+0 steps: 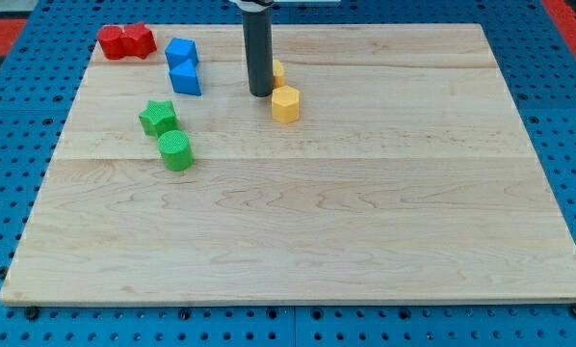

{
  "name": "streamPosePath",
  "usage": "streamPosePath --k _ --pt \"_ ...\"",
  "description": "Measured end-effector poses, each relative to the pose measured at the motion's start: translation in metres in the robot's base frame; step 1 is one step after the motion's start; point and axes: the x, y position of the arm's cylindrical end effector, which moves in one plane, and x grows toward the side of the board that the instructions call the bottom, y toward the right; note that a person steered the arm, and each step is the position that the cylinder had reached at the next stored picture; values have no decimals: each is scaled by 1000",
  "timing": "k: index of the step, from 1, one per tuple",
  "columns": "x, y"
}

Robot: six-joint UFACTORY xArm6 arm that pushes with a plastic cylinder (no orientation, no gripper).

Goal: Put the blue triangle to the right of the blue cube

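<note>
Yellow block [277, 70] half hidden behind my tip [260, 93], end effector state untellable; blue cube [181, 52] clear

The counter [365, 222] is a pale wooden board of joined planks, resting on a blue perforated base [9, 145].

Landmark: blue cube [181, 51], near the view's top left of the counter.

- Blue triangle [185, 79]: touching the blue cube, directly toward the view's bottom.
- Red block [126, 41]: to the cube's left, at the counter's top edge; shape unclear.
- Green star [158, 118]: below and slightly left of the cube.
- Green cylinder [176, 150]: further below the cube, just beside the star.
- Yellow hexagon [285, 103]: to the cube's right and lower.
- Second yellow block [277, 71]: right of the cube, partly hidden by the rod.
- My tip [260, 93]: on the counter, right of the cube, just beside both yellow blocks.
</note>
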Motion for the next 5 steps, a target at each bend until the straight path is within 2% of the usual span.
streamPosePath --k 1,2,3,4,5 --pt "19 -46" --pt "19 -106" --pt "0 -114" --pt "-23 -78" --pt "-35 -67"
